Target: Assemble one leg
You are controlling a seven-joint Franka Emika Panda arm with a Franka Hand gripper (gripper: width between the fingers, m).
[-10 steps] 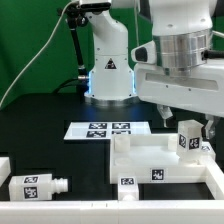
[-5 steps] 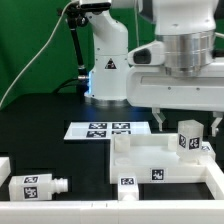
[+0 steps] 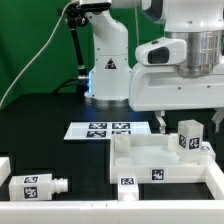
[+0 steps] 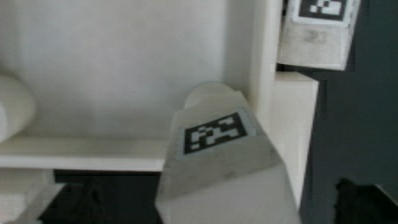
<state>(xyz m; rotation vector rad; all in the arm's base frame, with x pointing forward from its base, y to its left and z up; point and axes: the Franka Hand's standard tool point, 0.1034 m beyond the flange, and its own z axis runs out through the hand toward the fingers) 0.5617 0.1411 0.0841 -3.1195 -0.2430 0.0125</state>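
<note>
Lying sideways, one leg (image 3: 36, 185) shows only in the exterior view.

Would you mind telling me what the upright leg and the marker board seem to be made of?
The upright leg: probably plastic, matte white, judging by its smooth, even faces and crisp edges. The marker board: thin, flat, matte white sheet with printed tags; card or plastic, the pictures leave that open.

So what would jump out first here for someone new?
The big white end effector hangs open at the exterior view's upper right, over an upright leg that stands on the large flat white piece. A second leg lies on its side at that view's lower left.
</note>
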